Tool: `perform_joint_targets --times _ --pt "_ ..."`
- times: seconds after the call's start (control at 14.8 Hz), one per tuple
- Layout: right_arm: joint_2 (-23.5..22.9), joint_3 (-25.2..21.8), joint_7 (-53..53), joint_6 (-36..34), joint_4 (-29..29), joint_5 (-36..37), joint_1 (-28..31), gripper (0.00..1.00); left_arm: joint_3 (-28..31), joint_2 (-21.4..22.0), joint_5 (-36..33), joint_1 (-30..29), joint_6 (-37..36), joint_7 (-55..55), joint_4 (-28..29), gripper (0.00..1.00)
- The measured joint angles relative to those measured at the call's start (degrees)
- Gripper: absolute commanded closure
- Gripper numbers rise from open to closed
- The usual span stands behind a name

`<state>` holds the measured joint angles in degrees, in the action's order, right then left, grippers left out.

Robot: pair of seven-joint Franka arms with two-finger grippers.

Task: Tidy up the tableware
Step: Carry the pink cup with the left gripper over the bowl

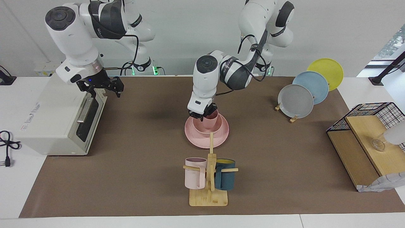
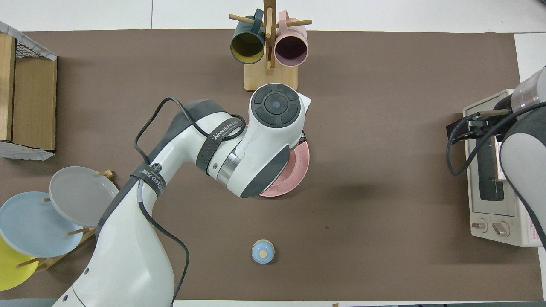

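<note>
Now | brown mat (image 1: 142, 177) on white table (image 1: 19, 190) | left pincer (image 1: 202, 116) clamped on cup (image 1: 211, 119) in bowl (image 1: 202, 127)

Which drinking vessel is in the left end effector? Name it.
The handleless pink cup, held by the left end effector in the bowl; the pale pink mug and teal mug hang on the rack.

The left arm (image 2: 179, 140) strap reads "WANJEED".
</note>
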<state>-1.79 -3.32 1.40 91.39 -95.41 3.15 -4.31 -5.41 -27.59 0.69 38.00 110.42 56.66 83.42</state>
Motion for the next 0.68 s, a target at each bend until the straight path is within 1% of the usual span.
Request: perform_joint_targets --times 0.2,0.61,0.68 --pt "-0.44 -0.03 -0.44 -0.42 0.52 -0.81 1.09 0.00 0.00 -0.02 0.08 0.00 0.89 0.03 0.99 1.00" --pt "0.81 0.09 -1.30 -1.22 -0.57 -0.85 1.08 0.00 0.00 -0.16 0.26 0.00 2.50 0.06 2.51 1.00" --pt "0.97 0.09 -1.62 -1.22 -0.59 -0.85 1.08 0.00 0.00 -0.23 0.26 0.00 2.64 0.06 2.58 0.58"
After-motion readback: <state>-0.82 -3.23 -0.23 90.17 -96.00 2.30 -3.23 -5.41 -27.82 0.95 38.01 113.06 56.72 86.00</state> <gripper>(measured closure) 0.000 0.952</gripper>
